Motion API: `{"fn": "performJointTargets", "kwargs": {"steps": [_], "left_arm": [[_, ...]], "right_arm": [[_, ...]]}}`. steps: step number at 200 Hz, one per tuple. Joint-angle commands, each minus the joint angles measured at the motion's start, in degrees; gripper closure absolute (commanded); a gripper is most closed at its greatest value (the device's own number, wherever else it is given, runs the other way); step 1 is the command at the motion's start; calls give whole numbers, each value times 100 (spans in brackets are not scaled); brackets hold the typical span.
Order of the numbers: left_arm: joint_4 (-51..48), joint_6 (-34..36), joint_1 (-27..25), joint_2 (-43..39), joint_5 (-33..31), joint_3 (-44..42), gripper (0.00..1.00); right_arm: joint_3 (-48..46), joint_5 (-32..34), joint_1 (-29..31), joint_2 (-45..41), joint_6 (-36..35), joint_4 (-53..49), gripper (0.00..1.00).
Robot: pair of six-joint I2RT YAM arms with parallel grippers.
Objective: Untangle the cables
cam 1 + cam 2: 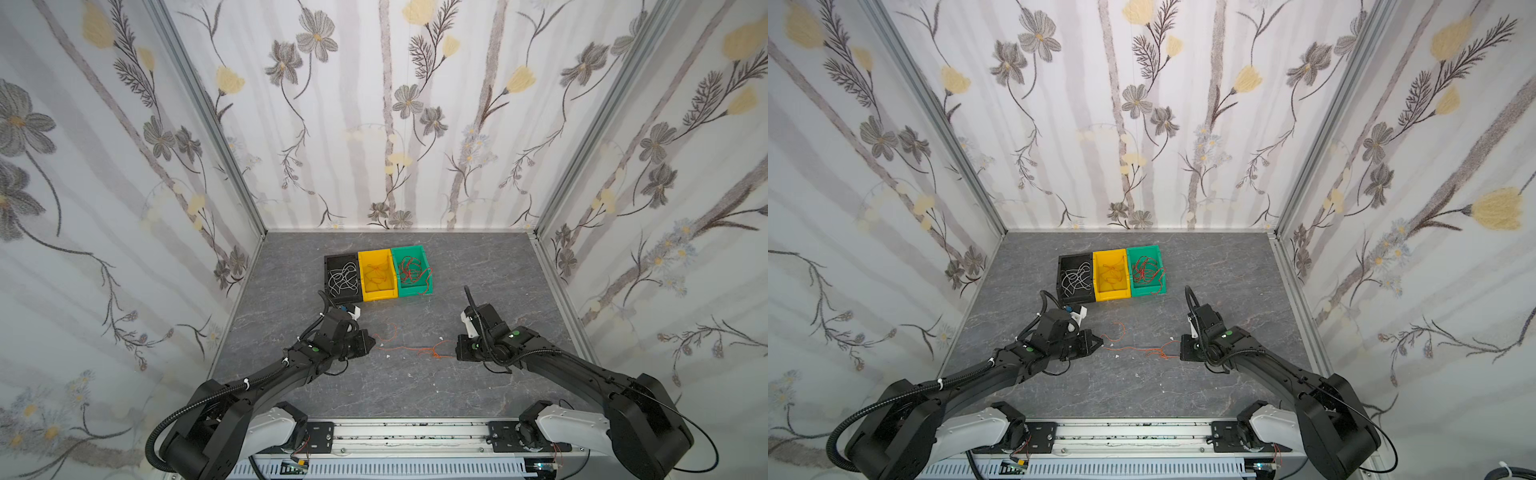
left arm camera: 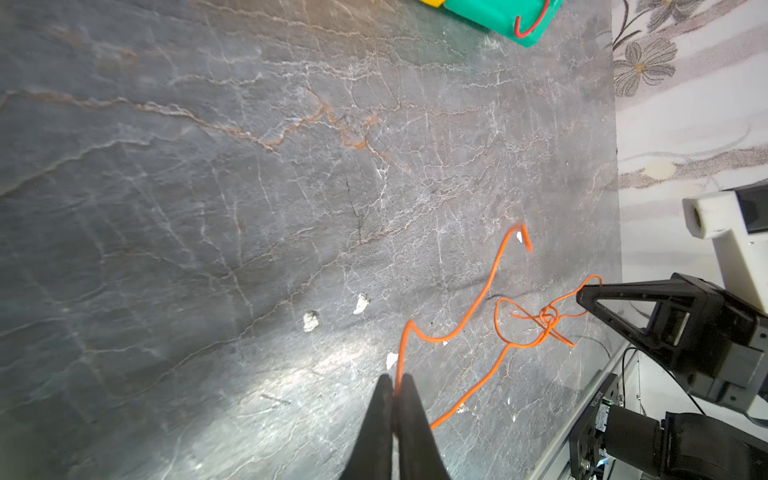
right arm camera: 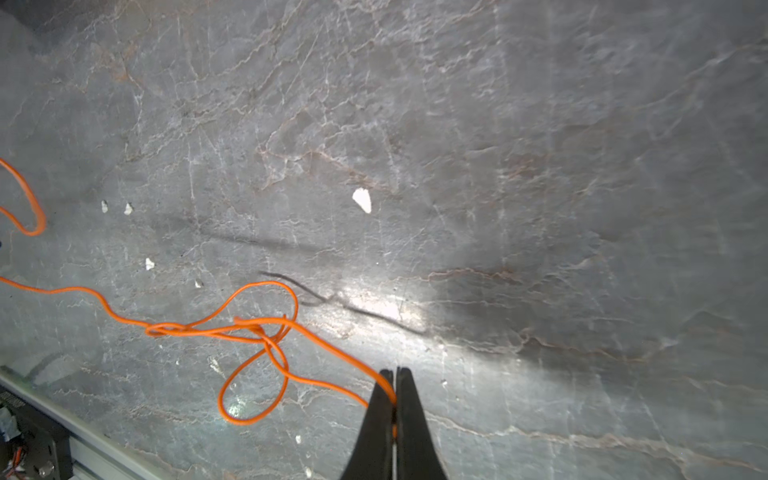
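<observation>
Top view, black bin (image 1: pixel 347 298) white cables (image 1: pixel 343 280), yellow bin (image 1: pixel 379 296) orange, green bin (image 1: pixel 415 291) red, end effectors (image 1: pixel 372 343) (image 1: pixel 457 349) clamping orange cable (image 1: pixel 399 348)

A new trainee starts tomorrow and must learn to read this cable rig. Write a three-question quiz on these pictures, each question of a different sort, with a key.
1. True or false: the knot in the orange cable lies nearer the right gripper than the left gripper.
2. Short answer: what colour are the cables in the green bin?
3. Multiple choice: which bin holds the white cables?
A. black bin
B. yellow bin
C. green bin

Key: 1 true; 2 red; 3 A.
</observation>
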Motion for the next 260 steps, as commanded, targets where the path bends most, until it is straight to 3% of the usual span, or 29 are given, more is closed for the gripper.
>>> {"fn": "performJointTargets", "kwargs": {"steps": [1, 29, 67, 103, 135, 192, 260], "left_arm": [[-222, -39, 24, 61, -86, 17, 79], [-600, 2, 24, 147, -125, 123, 65], [-981, 89, 24, -129, 6, 308, 60], [-446, 68, -142, -281, 648, 414, 56], [241, 57, -553, 194, 1106, 597, 51], [889, 117, -955, 1321, 1245, 1074, 55], [832, 240, -1022, 1936, 1221, 1309, 74]], "right_arm": [[89, -270, 118, 183, -119, 235, 98], [182, -276, 325, 427, -62, 404, 97], [317, -292, 482, 606, -38, 491, 97], [397, -464, 512, 578, -23, 554, 97], [448, -666, 522, 376, -23, 671, 97], [511, -987, 665, 142, -48, 760, 97], [582, -1180, 713, -256, -21, 747, 97]]}}
